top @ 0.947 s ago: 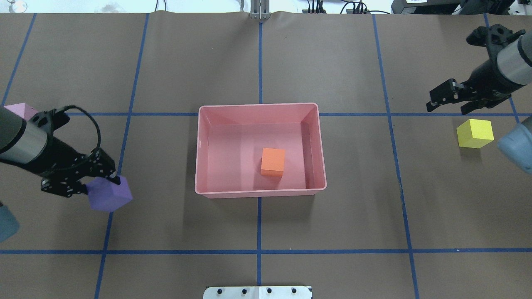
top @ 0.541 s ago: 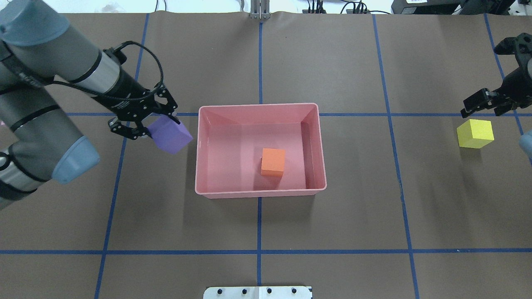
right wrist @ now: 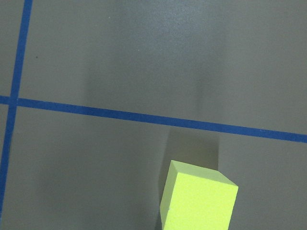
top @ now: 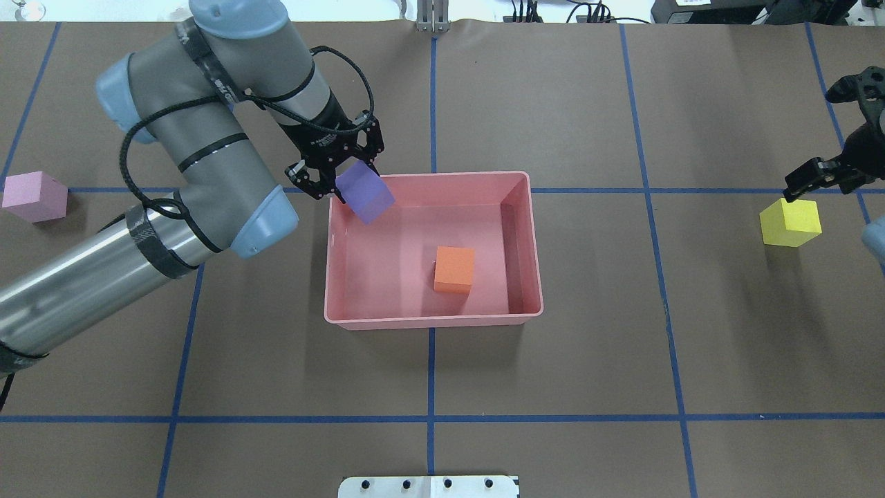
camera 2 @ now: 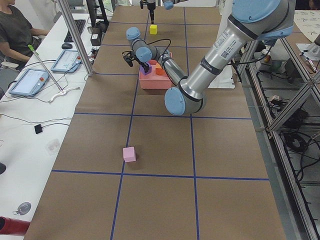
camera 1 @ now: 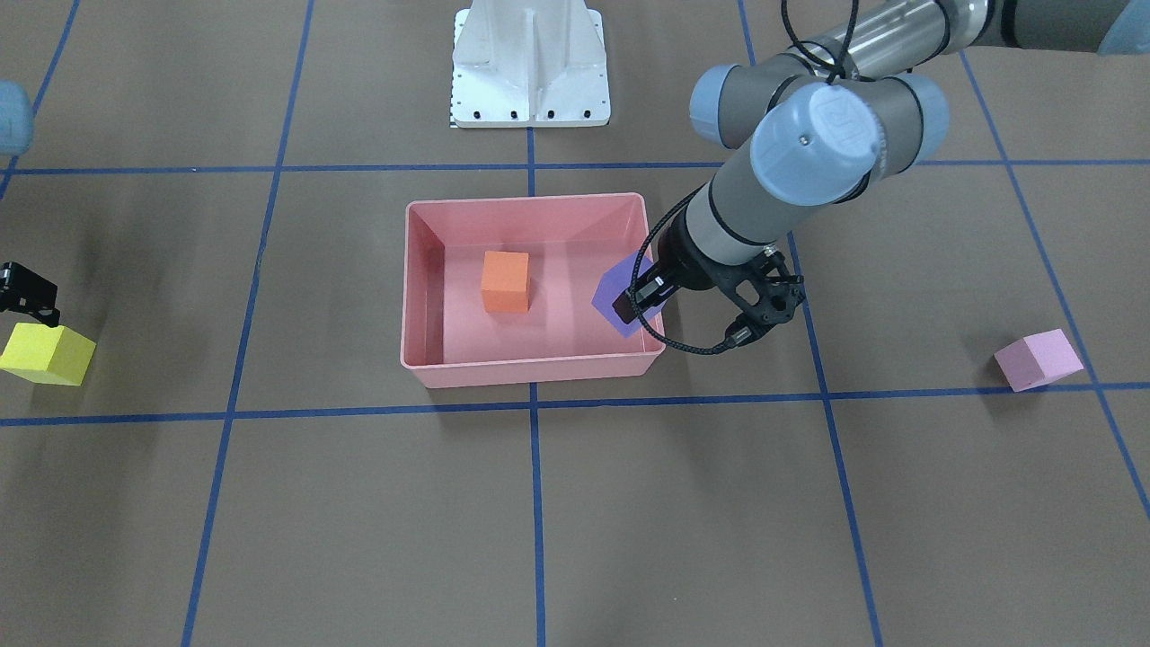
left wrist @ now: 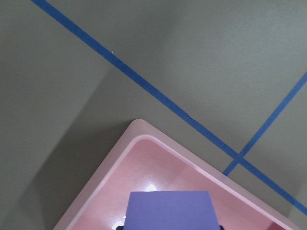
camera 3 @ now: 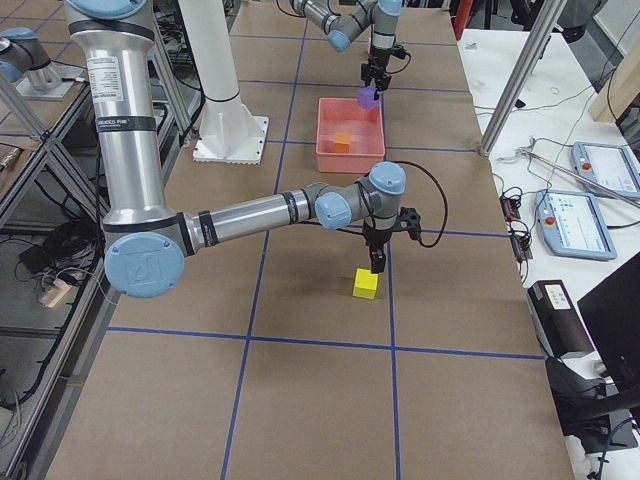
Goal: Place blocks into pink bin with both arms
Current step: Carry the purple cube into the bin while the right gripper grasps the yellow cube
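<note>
Table surface [top: 553,104]: brown matte covering, blue tape grid [top: 430,418]. White side bench [camera 2: 30,125] on operators' side: two tablets [camera 2: 30,81], keyboard [camera 2: 77,30], loose cables. Aluminium frame post [camera 2: 76,37] at bench edge.

Brown table cover [top: 553,360], blue tape grid [top: 553,418]; white pedestal base [camera 1: 530,63]; seated operator [camera 2: 15,25] beside tablets [camera 2: 29,81].

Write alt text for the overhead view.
The left gripper holds a purple cube over the far left corner of the pink bin; an orange cube lies inside. A yellow cube sits at right near the right gripper, a pale pink cube at left.
</note>
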Tool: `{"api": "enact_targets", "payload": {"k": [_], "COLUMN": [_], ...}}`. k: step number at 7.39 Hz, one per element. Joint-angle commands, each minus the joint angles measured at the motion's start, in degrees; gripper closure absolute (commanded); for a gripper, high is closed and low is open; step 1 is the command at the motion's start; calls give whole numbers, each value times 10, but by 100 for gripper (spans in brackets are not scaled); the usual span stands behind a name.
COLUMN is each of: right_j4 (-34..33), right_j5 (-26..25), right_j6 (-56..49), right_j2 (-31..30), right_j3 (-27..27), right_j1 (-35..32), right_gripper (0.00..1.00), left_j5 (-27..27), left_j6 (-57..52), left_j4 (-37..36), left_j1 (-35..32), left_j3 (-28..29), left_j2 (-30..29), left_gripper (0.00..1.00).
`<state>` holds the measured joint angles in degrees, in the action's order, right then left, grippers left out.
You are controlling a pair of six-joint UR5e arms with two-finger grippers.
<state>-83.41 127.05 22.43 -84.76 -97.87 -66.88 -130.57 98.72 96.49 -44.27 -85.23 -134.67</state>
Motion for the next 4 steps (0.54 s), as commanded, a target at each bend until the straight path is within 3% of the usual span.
{"api": "enact_targets", "payload": {"k": [1, 3, 4], "right_j4": [0, 3, 39], "right_j5": [-14, -18, -14], "right_j6": [-4, 2, 5], "right_j2": [-4, -1, 1], "right_j3": [8, 37, 73], "right_j1": [0, 2, 3], "right_gripper": [0, 0, 0], "left_j5": [20, 24, 40], "left_j6": [0, -1, -1], "left_j4": [-1, 0, 0], "left_j1": [31, 35, 42], "left_j3": [15, 23, 23], "left_j2": [-3, -3, -5], "left_gripper": [81, 33, 25]}}
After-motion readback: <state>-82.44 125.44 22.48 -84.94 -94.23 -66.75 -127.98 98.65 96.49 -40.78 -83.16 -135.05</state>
